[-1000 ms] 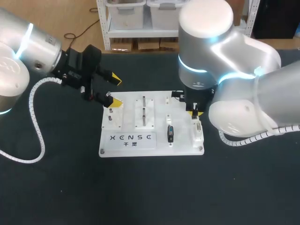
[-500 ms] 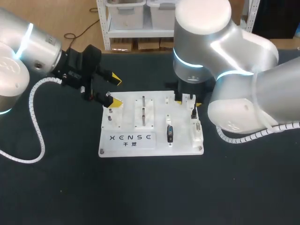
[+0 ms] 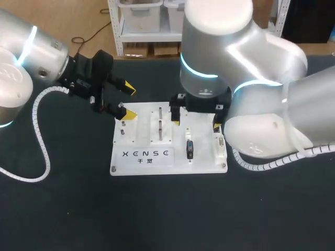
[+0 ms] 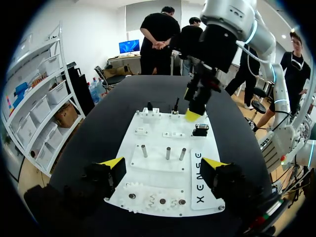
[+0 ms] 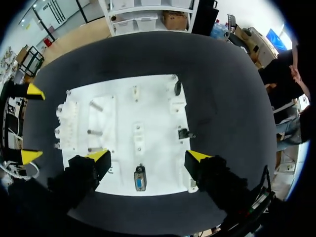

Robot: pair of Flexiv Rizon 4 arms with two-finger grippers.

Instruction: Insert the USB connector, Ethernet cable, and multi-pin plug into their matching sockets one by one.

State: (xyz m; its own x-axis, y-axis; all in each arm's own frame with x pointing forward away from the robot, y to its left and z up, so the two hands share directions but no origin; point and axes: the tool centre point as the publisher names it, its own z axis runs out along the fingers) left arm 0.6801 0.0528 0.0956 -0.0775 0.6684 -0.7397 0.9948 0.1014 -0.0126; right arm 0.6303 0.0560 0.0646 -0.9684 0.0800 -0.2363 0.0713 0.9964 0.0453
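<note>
A white board (image 3: 204, 157) lies flat in the middle of the black tabletop (image 3: 167, 209), and both arms are gathered round it.

The right hand (image 3: 196, 121) hangs over the right half of the board, pointing down at it. Its two yellow-tipped fingers are spread wide and grasp nothing. In its wrist view, a metal multi-pin connector (image 5: 139, 178) with a blue face sits in a white holder on the board. It lies between the spread fingers, below them and clear of both tips.

Two small dark connectors stand farther along the same side. One (image 5: 177, 88) is near the board's far edge, and the other (image 5: 183, 133) is about midway down. I cannot tell which is the USB piece and which the Ethernet one.

The left hand (image 3: 129, 102) waits at the board's far left corner. It is likewise released, with its fingers wide apart and nothing between them. One yellow tip is just over that corner. From its wrist view the board stretches out ahead, with a row of small gears (image 4: 150, 200) at the nearest edge and three upright pegs (image 4: 168, 153) just beyond them.
</note>
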